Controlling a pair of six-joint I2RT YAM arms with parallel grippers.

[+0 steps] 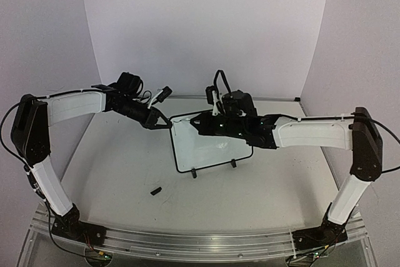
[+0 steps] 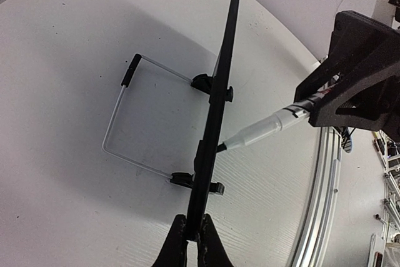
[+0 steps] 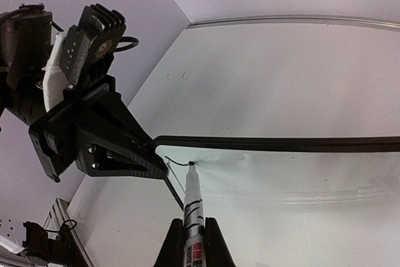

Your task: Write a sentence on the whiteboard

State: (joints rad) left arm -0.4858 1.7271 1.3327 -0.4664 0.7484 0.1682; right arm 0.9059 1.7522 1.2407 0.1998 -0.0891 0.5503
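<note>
Right pincer (image 3: 194, 242) holds marker (image 3: 192, 195), seemingly touching whiteboard (image 3: 300, 173).

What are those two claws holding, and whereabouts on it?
The left gripper pinches the small black-framed whiteboard by its top corner; the right gripper grips a white marker pen by its barrel.

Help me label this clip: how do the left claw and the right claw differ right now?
The left claw pinches the whiteboard by its frame near an upper corner; the right claw grips a marker. The left claw meets the board edge-on from its side; the right claw faces the writing surface, marker tip against it. Both are shut on something.
</note>
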